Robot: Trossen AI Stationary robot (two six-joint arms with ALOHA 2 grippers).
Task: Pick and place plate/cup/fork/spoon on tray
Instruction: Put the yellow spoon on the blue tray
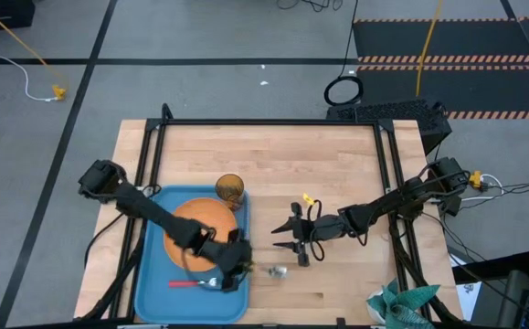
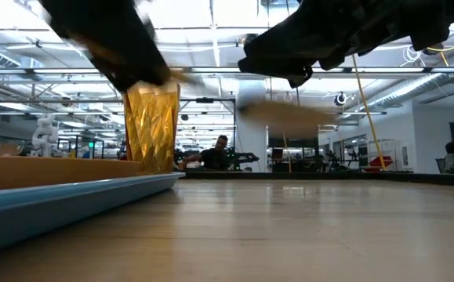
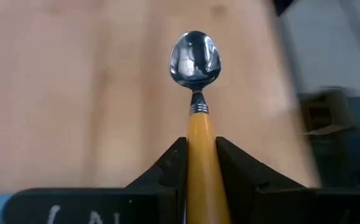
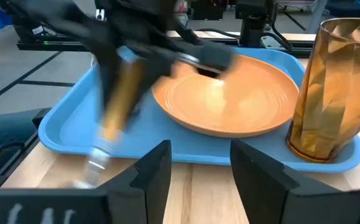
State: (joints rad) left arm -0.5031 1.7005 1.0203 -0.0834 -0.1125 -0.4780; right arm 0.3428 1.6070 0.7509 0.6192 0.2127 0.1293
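The light-blue tray (image 1: 150, 283) lies at the table's near left. On it sit the orange plate (image 1: 200, 224), the amber cup (image 1: 230, 190) upright at its far right corner, and the red-handled fork (image 1: 189, 282) near its front rim. My left gripper (image 1: 244, 268) is shut on the orange-handled spoon (image 3: 195, 59) by the tray's near right corner, with the silver bowl (image 1: 279, 270) out over the bare wood. My right gripper (image 1: 289, 236) hovers open just right of the tray, with nothing between its fingers (image 4: 158, 168). My left gripper pinches the spoon's orange handle (image 3: 201, 140) between its two fingers, which lie along it. The metal neck and bowl stick out ahead of the fingertips. The fingers slant down toward the table's right. The spoon is lifted clear, bowl end lowest (image 4: 99, 155).
Bare wooden tabletop (image 1: 337, 164) spreads right of and behind the tray. A green cloth (image 1: 401, 306) lies at the near right corner. A black frame (image 1: 273, 122) runs along the far and side edges. People sit in the room beyond (image 2: 220, 153).
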